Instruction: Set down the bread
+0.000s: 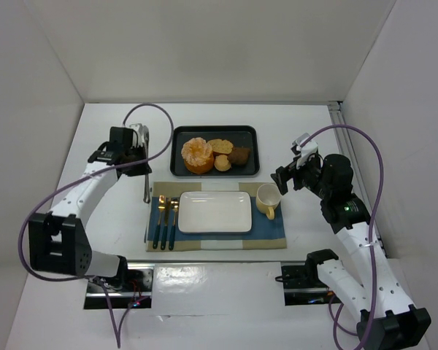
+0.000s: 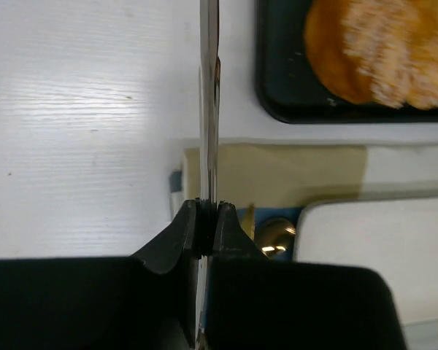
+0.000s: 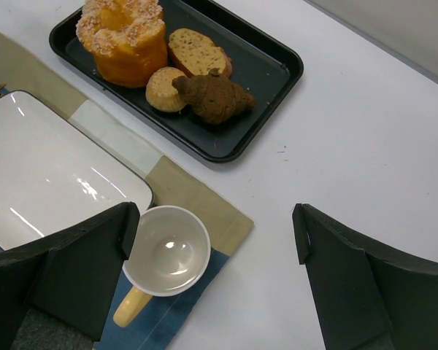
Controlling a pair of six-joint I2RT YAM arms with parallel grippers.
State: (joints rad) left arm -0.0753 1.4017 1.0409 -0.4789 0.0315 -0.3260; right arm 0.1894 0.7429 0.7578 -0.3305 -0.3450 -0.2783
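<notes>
Your left gripper (image 2: 206,219) clamps metal tongs (image 2: 208,87) left of the tray (image 1: 177,149); your right gripper (image 3: 213,222) stands open; the bread (image 3: 165,89) lies inside the tray.

Light: bright, even, from overhead; shadows faint.
Glare: streaks on white plate (image 3: 51,160); sheen on table (image 2: 80,109), 10 o'clock.
Blur: left wrist view soft; metal tongs (image 2: 208,109) and pastry (image 2: 379,51), 1 o'clock, unfocused.

White table (image 1: 299,124); black tray (image 1: 248,137) at back centre; striped placemat (image 1: 271,230) just before it.
</notes>
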